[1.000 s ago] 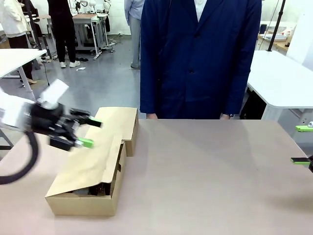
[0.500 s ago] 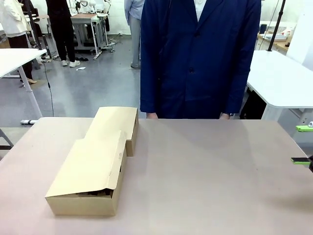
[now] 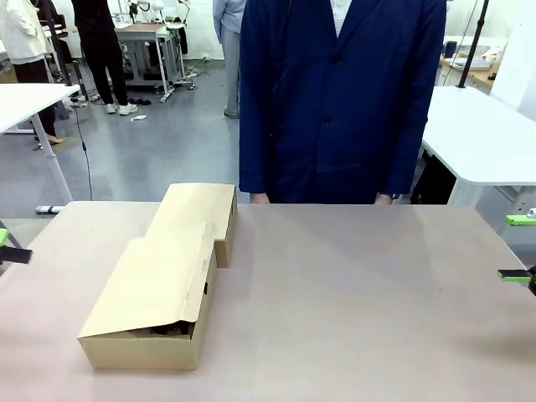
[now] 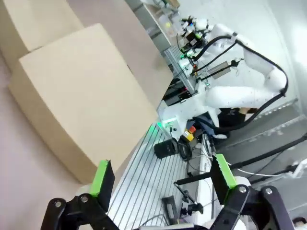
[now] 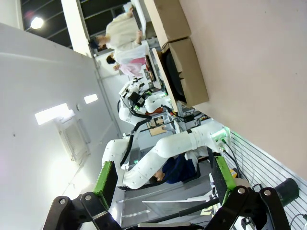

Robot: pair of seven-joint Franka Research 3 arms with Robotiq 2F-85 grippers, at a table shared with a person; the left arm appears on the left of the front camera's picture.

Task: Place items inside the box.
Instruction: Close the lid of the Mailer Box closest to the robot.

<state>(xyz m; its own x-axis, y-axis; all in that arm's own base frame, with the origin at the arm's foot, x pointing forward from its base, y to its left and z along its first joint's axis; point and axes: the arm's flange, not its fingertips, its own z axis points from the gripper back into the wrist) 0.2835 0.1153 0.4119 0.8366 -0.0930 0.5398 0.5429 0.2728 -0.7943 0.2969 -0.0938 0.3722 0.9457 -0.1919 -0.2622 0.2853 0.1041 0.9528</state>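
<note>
Two brown cardboard boxes lie on the left of the table with both lids down. The near lid is slightly ajar, and dark items (image 3: 167, 328) show through the gap; I cannot tell which they are. My left gripper (image 3: 8, 246) is at the table's left edge, apart from the boxes. In the left wrist view that gripper (image 4: 163, 175) is open with nothing between its pads, and the boxes lie beyond it. My right gripper (image 3: 517, 248) hangs at the right edge. In the right wrist view it (image 5: 163, 176) is open and holds nothing, far from the boxes (image 5: 184, 62).
A person in a navy coat (image 3: 339, 100) stands at the far side, both hands at the table's edge. The tan tabletop (image 3: 360, 301) stretches bare from the boxes to the right edge. White tables stand off to both sides.
My left arm has pulled away from over the boxes to the table's left edge. The near lid has dropped down. The right arm has not moved.
</note>
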